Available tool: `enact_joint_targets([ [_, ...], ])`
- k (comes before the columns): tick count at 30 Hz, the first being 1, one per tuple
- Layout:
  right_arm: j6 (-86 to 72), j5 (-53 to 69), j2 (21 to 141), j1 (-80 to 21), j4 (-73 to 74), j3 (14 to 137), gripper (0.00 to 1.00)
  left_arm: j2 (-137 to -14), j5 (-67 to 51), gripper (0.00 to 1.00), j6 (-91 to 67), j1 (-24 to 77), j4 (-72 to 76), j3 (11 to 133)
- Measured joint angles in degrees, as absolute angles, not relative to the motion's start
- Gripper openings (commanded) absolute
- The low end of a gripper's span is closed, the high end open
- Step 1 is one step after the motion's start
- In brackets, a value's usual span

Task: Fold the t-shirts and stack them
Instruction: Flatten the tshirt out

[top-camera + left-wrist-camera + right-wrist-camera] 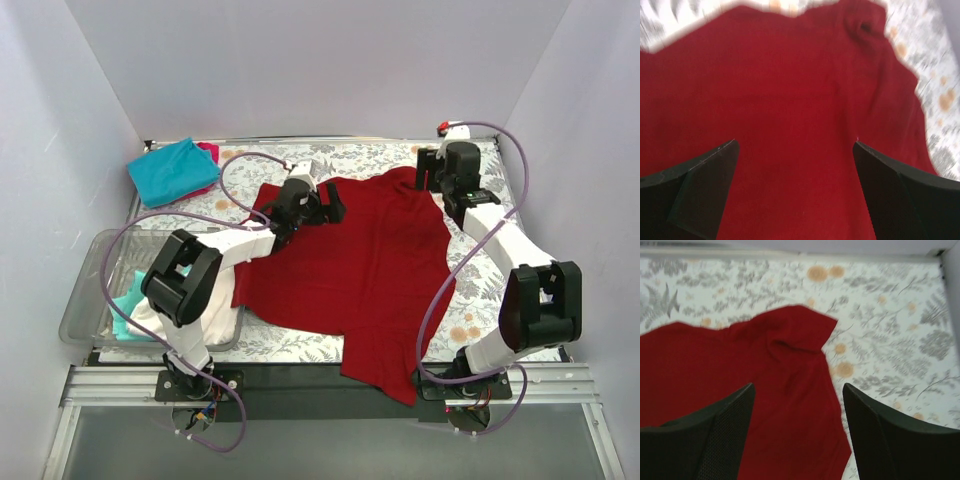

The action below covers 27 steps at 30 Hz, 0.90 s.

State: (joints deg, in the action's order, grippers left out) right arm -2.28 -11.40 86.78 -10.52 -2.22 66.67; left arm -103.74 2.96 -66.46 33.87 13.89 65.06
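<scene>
A large dark red t-shirt [350, 270] lies spread over the middle of the table, its lower end hanging off the front edge. My left gripper [328, 208] hovers over the shirt's back left part. In the left wrist view the left gripper [796, 145] is open, with only the red cloth [790, 75] below it. My right gripper [427, 172] is at the shirt's back right corner. In the right wrist view the right gripper [799, 387] is open above the red edge [790, 415]. A folded teal t-shirt [172, 170] rests on a magenta one [208, 150] at the back left.
A clear plastic bin [85, 300] stands at the left beside the left arm, holding white cloth [150, 315] and teal cloth [128, 300]. A floral-patterned cover [480, 300] lies over the table. White walls close in the back and both sides.
</scene>
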Motion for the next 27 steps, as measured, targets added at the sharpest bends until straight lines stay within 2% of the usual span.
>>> enact_joint_targets([
  [7, -6.37, -6.33, 90.13, -11.38, 1.17, 59.11, 0.62, -108.6, 1.63, 0.9, -68.49, 37.95, 16.78, 60.99],
  [14, -8.36, -5.82, 98.78, -11.38, 1.72, 58.5, 0.62, -115.35, -0.12, 0.9, -69.49, 42.59, 21.26, 62.89],
  [19, -9.04, -6.31, 106.78, -10.52, 3.33, 63.51, 0.62, -119.72, -0.67, 0.89, -69.93, 44.58, 23.16, 67.83],
  [27, -9.58, -7.07, 111.5, -3.99, 5.93, 70.32, 0.62, -125.69, -1.98, 0.89, -70.98, 46.78, 20.67, 77.28],
])
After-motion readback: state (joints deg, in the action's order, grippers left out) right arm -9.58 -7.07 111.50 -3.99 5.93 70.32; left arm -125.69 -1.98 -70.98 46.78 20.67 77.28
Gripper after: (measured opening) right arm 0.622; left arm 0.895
